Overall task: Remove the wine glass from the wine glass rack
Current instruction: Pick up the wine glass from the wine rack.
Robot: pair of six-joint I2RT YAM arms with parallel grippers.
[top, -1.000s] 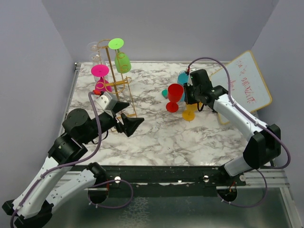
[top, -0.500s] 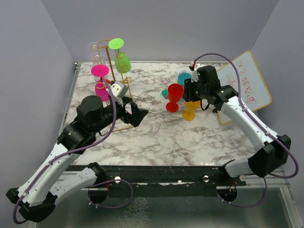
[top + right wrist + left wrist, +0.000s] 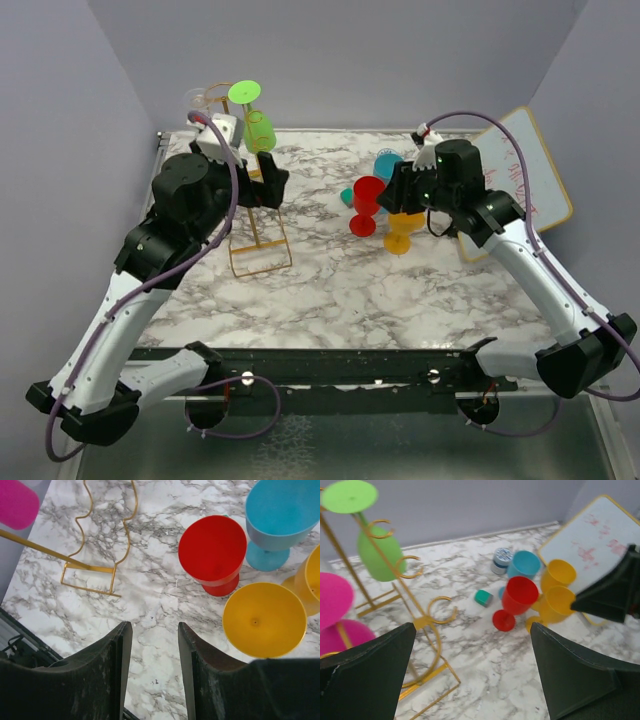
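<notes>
- Nearest me, the right gripper (image 3: 154, 630) hangs over the marble table (image 3: 350, 290). Its fingers are part way apart and nothing is between them.
- Just beyond it stands a cluster of goblets: two yellow cups (image 3: 557, 602), a red cup (image 3: 519, 596) and a blue cup (image 3: 522, 564). A small teal block (image 3: 483, 597) and a little lidded jar (image 3: 501, 560) sit close by, and a whiteboard (image 3: 592, 540) lies off to the right. They are well apart from the rack and not in the way.
- On the left, the left gripper (image 3: 472, 627) is raised beside the wine glass rack (image 3: 426, 624), fingers spread wide and empty.
- The rack is thin gold wire on an open base. I'd guess it is light and tips easily, so a sideways tug on a glass could drag the whole stand over.
- A pink wine glass (image 3: 332, 600) hangs bowl-down on the rack's left side, close to the left finger. Further back and higher, the green wine glass (image 3: 380, 555) hangs the same way, its foot caught in the scroll hooks.
- Both look like coloured plastic, so probably light, stiff, smooth and not very fragile. The bowl gives the broadest hold, though it may be slippery, and the stem sits too near the wire.
- The curled hooks are the real obstacle. The foot likely has to slide out along the arm's open end and cannot be pulled straight down.
- Which of the two glasses is meant, I can't tell.
</notes>
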